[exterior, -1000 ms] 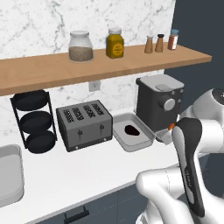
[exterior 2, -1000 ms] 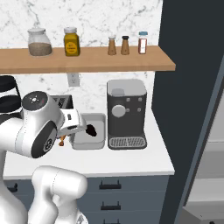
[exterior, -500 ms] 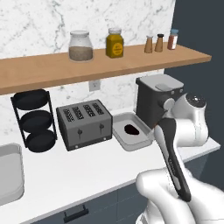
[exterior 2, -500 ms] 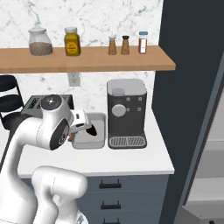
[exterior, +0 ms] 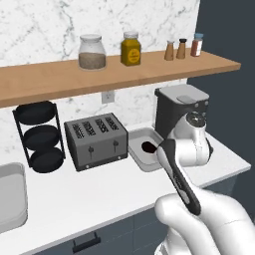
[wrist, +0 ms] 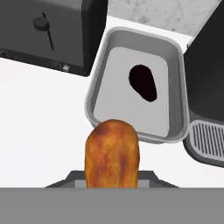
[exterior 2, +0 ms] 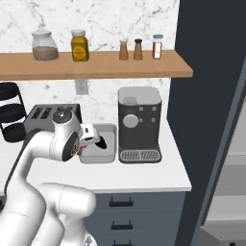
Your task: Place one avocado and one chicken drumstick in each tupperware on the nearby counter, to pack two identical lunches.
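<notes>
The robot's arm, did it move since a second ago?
Yes. In the left base view the arm has swung left, from past the coffee machine toward the tupperware, carrying the drumstick.

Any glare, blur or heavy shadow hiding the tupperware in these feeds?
Hand view: even light, sharp; the avocado reads clearly inside the tupperware, with the chicken drumstick close to the lens. Left base view: no glare, the arm covers the container's right end. Right base view: the hand hides part of it.
</notes>
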Tool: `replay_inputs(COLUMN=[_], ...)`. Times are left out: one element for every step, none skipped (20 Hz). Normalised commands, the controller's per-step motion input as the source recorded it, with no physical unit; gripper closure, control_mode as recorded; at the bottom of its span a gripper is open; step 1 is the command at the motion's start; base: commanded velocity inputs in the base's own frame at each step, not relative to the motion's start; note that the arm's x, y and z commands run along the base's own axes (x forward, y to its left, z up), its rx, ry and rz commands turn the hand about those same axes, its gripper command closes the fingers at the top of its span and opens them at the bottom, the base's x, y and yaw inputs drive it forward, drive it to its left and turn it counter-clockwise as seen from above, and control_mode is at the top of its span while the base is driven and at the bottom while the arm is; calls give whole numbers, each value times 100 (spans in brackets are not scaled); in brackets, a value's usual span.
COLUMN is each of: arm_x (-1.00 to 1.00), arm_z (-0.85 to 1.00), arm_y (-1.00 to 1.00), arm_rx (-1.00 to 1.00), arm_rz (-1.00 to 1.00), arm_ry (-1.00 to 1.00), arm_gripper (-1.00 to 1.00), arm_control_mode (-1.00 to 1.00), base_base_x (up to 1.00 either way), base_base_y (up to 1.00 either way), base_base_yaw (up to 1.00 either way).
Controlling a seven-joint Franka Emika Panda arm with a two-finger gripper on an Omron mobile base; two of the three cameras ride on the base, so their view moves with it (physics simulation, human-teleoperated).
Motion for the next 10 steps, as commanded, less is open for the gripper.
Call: replay_inputs(arm_x=[47,47,49,52,59,60,58,52,48,41], arm_z=[-3,-2,-2,-4,-9,-10,-14,-15,-16,-21], arm_y=[0,0,0,0,0,0,0,0,0,0], arm_rx=[0,0,0,0,0,0,0,0,0,0], arm_rz=[0,0,0,0,0,0,0,0,0,0], arm_ry=[9,7,5,3,1,2,1,2,5,8], arm_gripper=[100,100,100,100,100,100,100,100,100,100], arm_control_mode=[-100,-100,-100,-100,-100,-100,-100,-100,-100,-100], base_base_x=[0,0,0,0,0,0,0,0,0,0], base_base_y=[0,0,0,0,0,0,0,0,0,0], base_base_yaw=[0,0,0,0,0,0,0,0,0,0])
